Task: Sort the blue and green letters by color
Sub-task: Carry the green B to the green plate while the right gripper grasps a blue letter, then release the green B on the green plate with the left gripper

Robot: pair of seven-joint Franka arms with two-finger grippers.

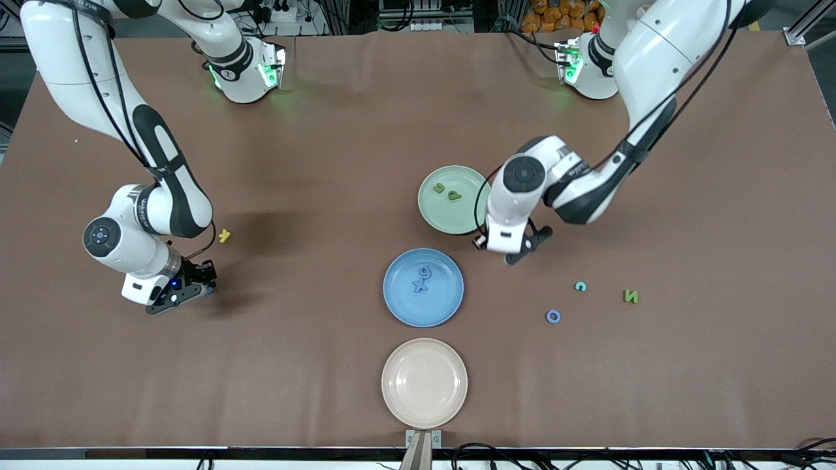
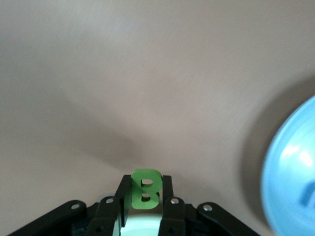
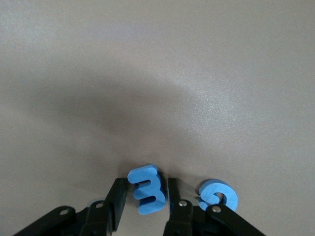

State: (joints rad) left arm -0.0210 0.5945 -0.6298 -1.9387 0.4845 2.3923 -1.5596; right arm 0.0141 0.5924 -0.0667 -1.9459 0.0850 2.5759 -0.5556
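My left gripper [image 1: 516, 253] hangs over the table beside the green plate [image 1: 465, 219], shut on a green letter B [image 2: 145, 189] that stands upright between its fingers. Two green letters [image 1: 447, 192] lie in that plate. The blue plate [image 1: 401, 303], whose edge [image 2: 295, 172] also shows in the left wrist view, holds a blue X [image 1: 420, 285] and another blue letter [image 1: 424, 271]. My right gripper [image 1: 185, 292] is down at the table toward the right arm's end, closing on a tilted blue E [image 3: 147, 191]. A blue G [image 3: 219, 196] lies beside it. A blue O [image 1: 553, 316] and a green N [image 1: 630, 296] lie loose.
A beige plate [image 1: 424, 382] sits nearest the front camera, below the blue one. A small teal letter [image 1: 580, 286] lies between the blue O and the green N. A yellow letter [image 1: 225, 235] rests near the right arm's forearm.
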